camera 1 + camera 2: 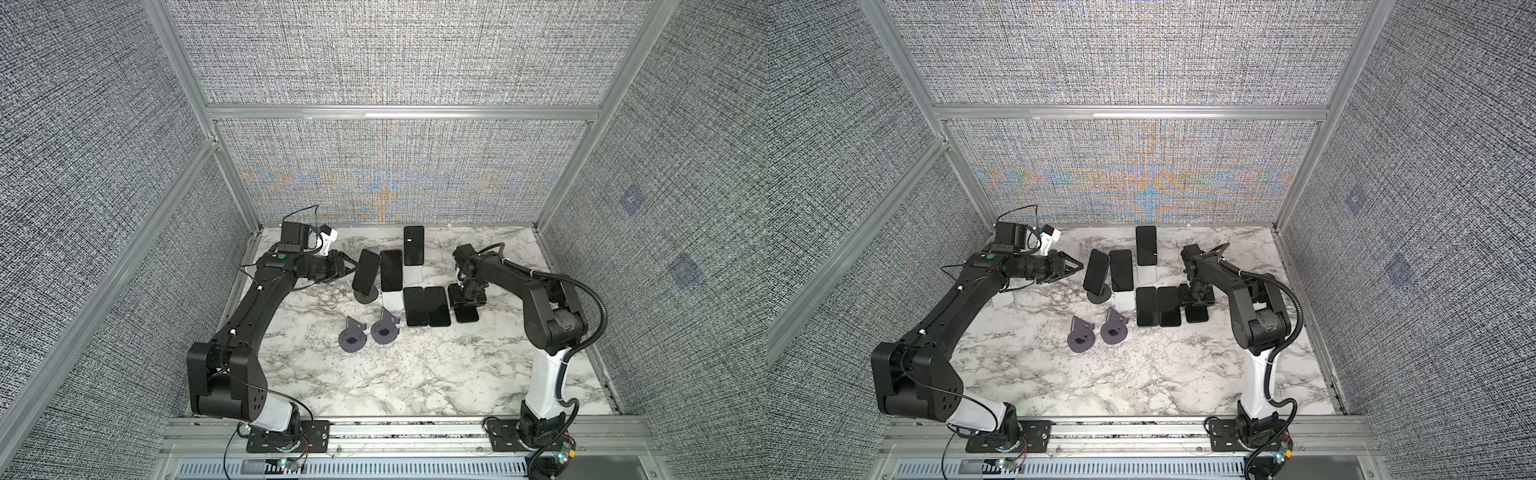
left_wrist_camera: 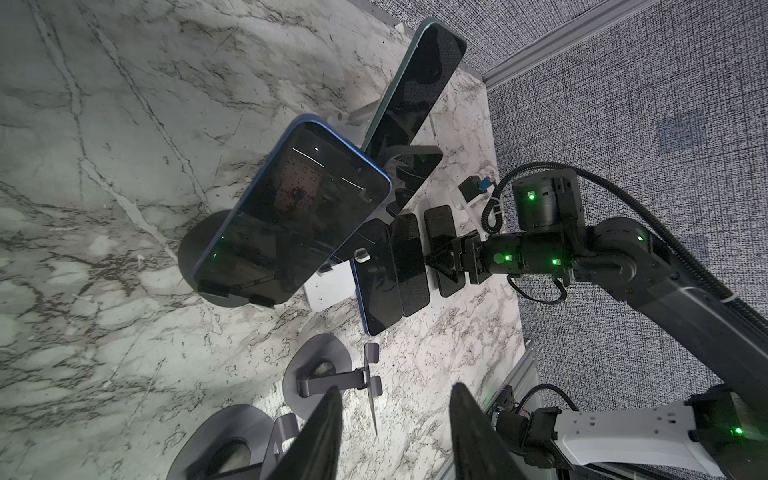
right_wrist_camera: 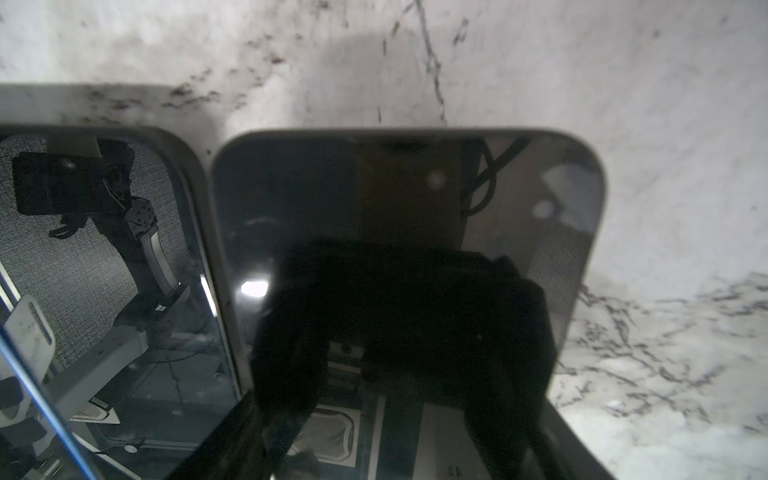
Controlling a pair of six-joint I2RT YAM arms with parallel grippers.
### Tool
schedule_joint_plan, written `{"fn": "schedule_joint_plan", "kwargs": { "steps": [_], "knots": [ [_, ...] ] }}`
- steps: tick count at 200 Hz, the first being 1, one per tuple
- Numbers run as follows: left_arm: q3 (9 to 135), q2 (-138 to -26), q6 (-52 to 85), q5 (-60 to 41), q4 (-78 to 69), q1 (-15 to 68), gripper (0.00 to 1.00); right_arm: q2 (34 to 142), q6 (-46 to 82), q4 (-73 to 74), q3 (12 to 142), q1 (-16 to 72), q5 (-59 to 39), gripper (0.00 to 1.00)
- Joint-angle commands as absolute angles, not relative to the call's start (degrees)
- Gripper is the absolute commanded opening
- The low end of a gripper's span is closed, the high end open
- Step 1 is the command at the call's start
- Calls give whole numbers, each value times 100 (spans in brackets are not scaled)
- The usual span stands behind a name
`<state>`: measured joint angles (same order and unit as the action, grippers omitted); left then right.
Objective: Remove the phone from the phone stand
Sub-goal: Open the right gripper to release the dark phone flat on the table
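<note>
A blue-edged phone (image 1: 366, 271) (image 1: 1096, 272) (image 2: 291, 216) leans on a dark round phone stand (image 1: 367, 296) (image 2: 192, 253) at the back left. My left gripper (image 1: 353, 269) (image 1: 1077, 269) (image 2: 395, 386) hovers just left of it, open and empty. At the right, a black phone (image 1: 467, 316) (image 3: 415, 187) lies flat on the marble. My right gripper (image 1: 466, 300) (image 1: 1196, 300) (image 3: 399, 403) points down over it, a finger along each long edge. Whether the fingers press the phone is unclear.
Two more phones (image 1: 391, 270) (image 1: 414, 245) lean on white stands. Two phones (image 1: 416, 306) (image 1: 437, 306) lie flat beside the right gripper's phone. Two empty grey stands (image 1: 352, 334) (image 1: 385, 326) sit in the middle. A white stand (image 1: 1003, 300) lies under the left arm. Cage walls enclose the table.
</note>
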<state>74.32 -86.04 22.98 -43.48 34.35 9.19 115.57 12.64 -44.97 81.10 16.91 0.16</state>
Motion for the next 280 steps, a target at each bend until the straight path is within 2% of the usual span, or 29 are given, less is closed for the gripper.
{"fn": "schedule_joint_plan", "kwargs": {
  "steps": [1, 94, 152, 166, 193, 237, 280],
  "knots": [
    [7422, -8555, 2293, -4403, 3322, 910, 44, 11667, 1312, -4667, 8042, 1706, -400, 68],
    [7416, -8555, 2322, -4438, 3297, 883, 44, 11459, 1303, -4708, 8064, 1715, -399, 69],
    [7418, -8545, 2303, -4447, 3306, 870, 44, 10956, 1052, -5052, 8160, 1211, -197, 67],
    [7418, -8543, 2309, -4439, 3313, 870, 44, 10960, 991, -5062, 8169, 1054, -52, 62],
    [7413, -8549, 2294, -4430, 3312, 870, 44, 11084, 906, -5004, 8192, 856, 226, 38],
    [7417, -8555, 2285, -4437, 3313, 870, 44, 11346, 939, -4760, 8173, 879, 220, 14],
    [7418, -8560, 2280, -4438, 3322, 869, 44, 11513, 904, -4567, 8157, 945, 185, 12]
  ]
}}
